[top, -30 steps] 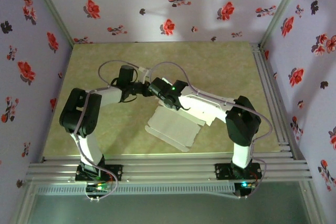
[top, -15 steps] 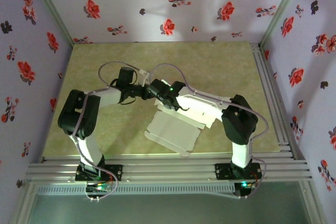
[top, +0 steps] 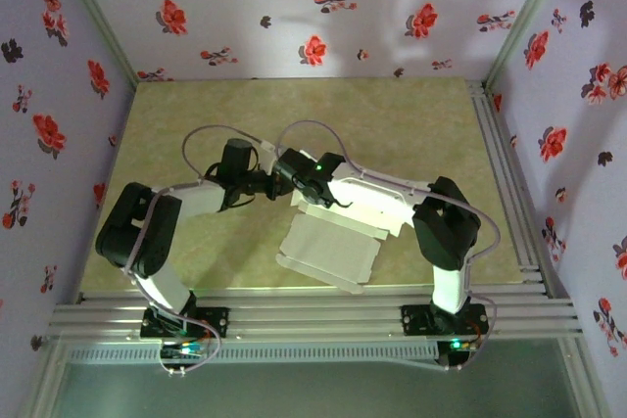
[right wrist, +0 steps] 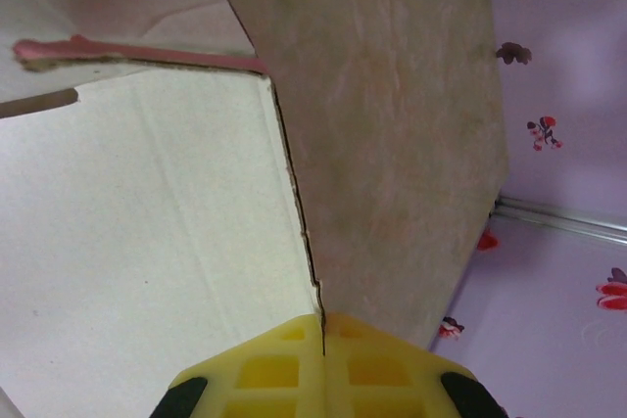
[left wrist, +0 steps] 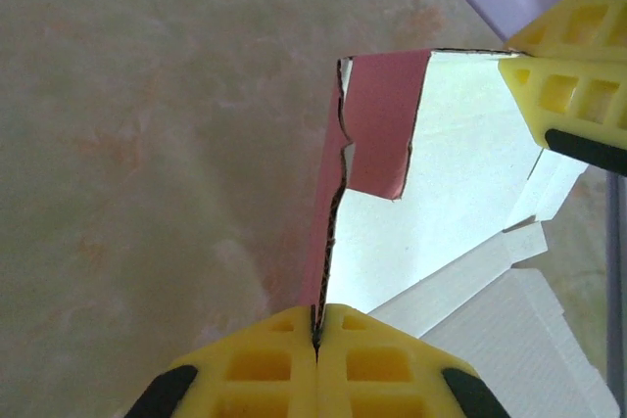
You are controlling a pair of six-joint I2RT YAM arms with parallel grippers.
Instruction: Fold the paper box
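The paper box (top: 328, 250) is a flat die-cut sheet, whitish face up, its far edge raised off the table in the middle. In the left wrist view my left gripper (left wrist: 315, 328) is shut on the sheet's thin edge, with the white face (left wrist: 460, 173) to the right and a salmon-pink flap (left wrist: 377, 115) folded over beyond. The right gripper's yellow fingers (left wrist: 573, 56) hold the far corner there. My right gripper (right wrist: 323, 328) is shut on another edge of the paper box (right wrist: 147, 242). From above, the left gripper (top: 266, 183) and right gripper (top: 294, 188) meet at the sheet's far-left corner.
The sheet lies on a mottled green-beige table (top: 411, 124). Aluminium rails run along the front (top: 313, 310) and the right side (top: 505, 183). Floral walls (top: 323, 7) close in the back and both sides. Cables loop above both wrists.
The left gripper has closed on the box's edge. The left arm's elbow has swung out to the left and lower, and the sheet has shifted slightly.
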